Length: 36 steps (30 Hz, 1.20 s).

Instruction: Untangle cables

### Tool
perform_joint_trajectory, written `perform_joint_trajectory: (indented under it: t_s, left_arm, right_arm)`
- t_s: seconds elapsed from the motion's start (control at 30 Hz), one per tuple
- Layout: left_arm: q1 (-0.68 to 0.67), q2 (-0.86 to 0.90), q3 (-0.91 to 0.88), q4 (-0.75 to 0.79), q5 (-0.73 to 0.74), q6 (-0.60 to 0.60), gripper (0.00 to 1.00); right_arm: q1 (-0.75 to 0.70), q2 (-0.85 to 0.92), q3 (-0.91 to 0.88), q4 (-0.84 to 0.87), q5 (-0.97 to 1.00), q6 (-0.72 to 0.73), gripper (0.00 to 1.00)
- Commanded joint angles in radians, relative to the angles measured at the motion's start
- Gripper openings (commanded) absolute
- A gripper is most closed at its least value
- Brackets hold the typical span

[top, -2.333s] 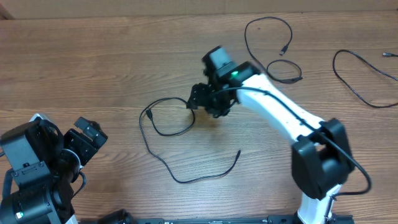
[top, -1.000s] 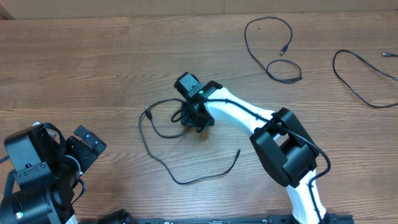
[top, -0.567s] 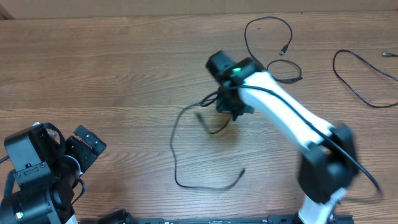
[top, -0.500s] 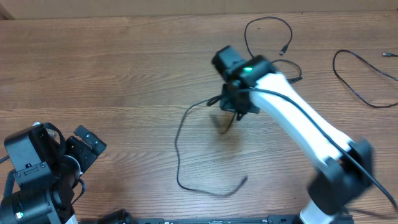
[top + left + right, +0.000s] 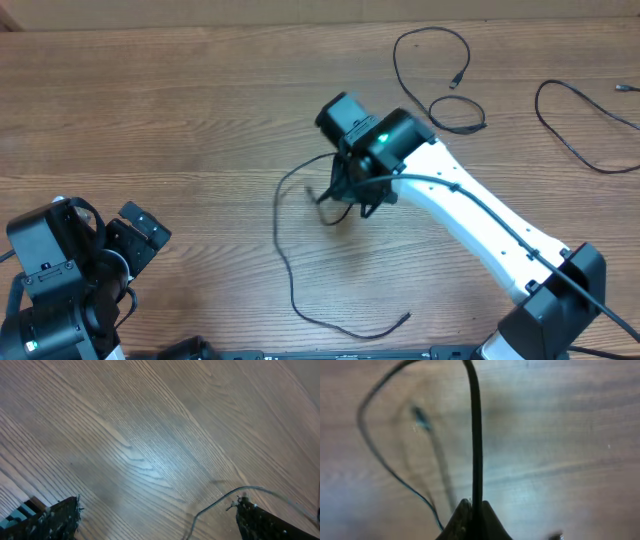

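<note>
Firmly, the right claw [image 5: 472,510] pinches a thin, limp black cable [image 5: 476,435] over the wood-grained table [image 5: 150,100], while the left claw [image 5: 157,519] gapes empty.

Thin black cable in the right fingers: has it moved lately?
Yes. The thin black cable has slid right, toward the unmoved looped black cable; its tail lies nearer the wooden table's front edge.

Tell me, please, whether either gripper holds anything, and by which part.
The right gripper pinches one black cable partway along its length, not at an end; the left gripper is open and empty.
</note>
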Motion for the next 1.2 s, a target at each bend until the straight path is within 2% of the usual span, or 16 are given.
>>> perform_joint_trajectory:
  t_s: [0.0, 0.07, 0.17, 0.27, 0.3, 0.33, 0.37, 0.4, 0.43, 0.47, 0.5, 0.6, 0.73, 0.9, 1.03, 1.17]
  left_arm:
    - [0.005, -0.001, 0.011, 0.001, -0.017, 0.016, 0.99]
    - [0.005, -0.002, 0.011, 0.001, -0.017, 0.016, 0.99]
    - [0.005, -0.001, 0.011, 0.001, -0.017, 0.016, 1.0]
    - [0.005, -0.001, 0.011, 0.0, -0.017, 0.016, 1.0]
    - [0.005, -0.002, 0.011, 0.001, -0.017, 0.016, 1.0]
    - [0.005, -0.001, 0.011, 0.001, -0.017, 0.016, 0.99]
    - [0.005, -0.002, 0.011, 0.001, -0.017, 0.016, 1.0]
    - [0.005, -0.002, 0.011, 0.001, -0.017, 0.016, 1.0]
    - [0.005, -0.001, 0.011, 0.001, -0.017, 0.016, 1.0]
    - [0.005, -0.002, 0.011, 0.001, -0.017, 0.016, 0.99]
    - [0.005, -0.002, 0.011, 0.001, -0.017, 0.016, 1.0]
    - [0.005, -0.002, 0.011, 0.001, -0.017, 0.016, 1.0]
    - [0.005, -0.002, 0.011, 0.001, -0.017, 0.016, 1.0]
    - [0.005, -0.002, 0.011, 0.001, -0.017, 0.016, 0.99]
    - [0.005, -0.001, 0.011, 0.001, -0.017, 0.016, 0.99]
    - [0.005, -0.001, 0.011, 0.001, -0.017, 0.016, 0.99]
  right_arm:
    - [0.016, -0.004, -0.01, -0.014, -0.01, -0.016, 0.05]
    - [0.021, -0.004, -0.023, -0.01, -0.009, -0.015, 0.06]
    - [0.021, -0.004, -0.058, 0.054, -0.009, -0.045, 0.12]
    - [0.016, -0.002, -0.085, 0.201, -0.009, -0.194, 0.12]
    - [0.014, 0.0, -0.089, 0.26, -0.009, -0.282, 0.12]
    - [0.014, 0.002, -0.089, 0.304, -0.009, -0.351, 0.16]
    - [0.014, 0.003, -0.089, 0.344, -0.009, -0.409, 0.27]
    - [0.014, 0.003, -0.088, 0.385, -0.009, -0.455, 0.54]
    - [0.014, 0.003, -0.088, 0.415, -0.006, -0.472, 0.89]
    - [0.014, 0.003, -0.088, 0.43, -0.005, -0.479, 0.97]
    - [0.014, 0.003, -0.087, 0.437, -0.002, -0.478, 1.0]
    - [0.014, 0.003, -0.086, 0.402, 0.013, -0.441, 1.0]
    - [0.011, -0.011, -0.086, 0.221, 0.156, -0.129, 1.0]
    - [0.011, -0.115, -0.086, -0.04, 0.224, 0.106, 1.0]
    - [0.011, -0.222, -0.087, -0.145, 0.222, 0.23, 1.0]
    - [0.037, -0.266, -0.096, -0.188, 0.137, 0.237, 1.0]
